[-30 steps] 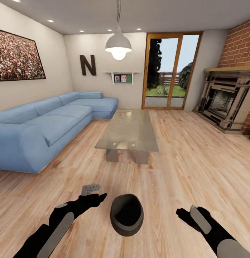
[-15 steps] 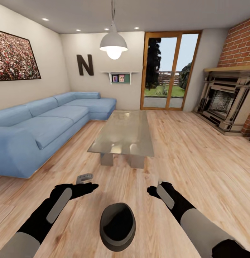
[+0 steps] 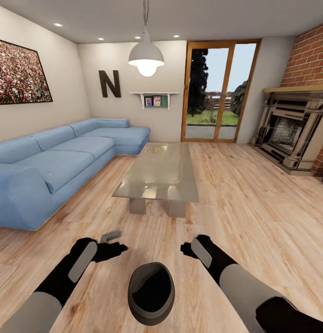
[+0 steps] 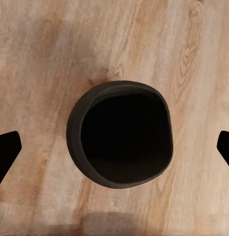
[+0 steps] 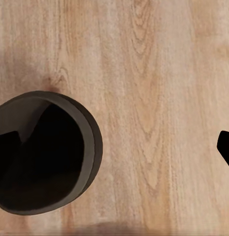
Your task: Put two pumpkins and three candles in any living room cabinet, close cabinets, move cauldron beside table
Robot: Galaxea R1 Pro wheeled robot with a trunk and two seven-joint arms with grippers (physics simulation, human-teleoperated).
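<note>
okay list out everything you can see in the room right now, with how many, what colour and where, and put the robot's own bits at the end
cauldron: one, black, on the floor between the arms
coffee table: one, grey glass top, mid-room beyond the cauldron
sofa: one, blue, along the left wall
pendant lamp: one, white, above the table
fireplace: one, cream, right wall under red brick
glass door: one, wood-framed, far wall
letter N: one, dark, far wall
wall picture: one, speckled red, left wall
left claw: one, black, open, left of the cauldron
right claw: one, black, open, right of it

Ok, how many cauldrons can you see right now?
1. The cauldron sits on the wood floor between the two arms, short of the coffee table. The left wrist view looks straight into its mouth.
</note>
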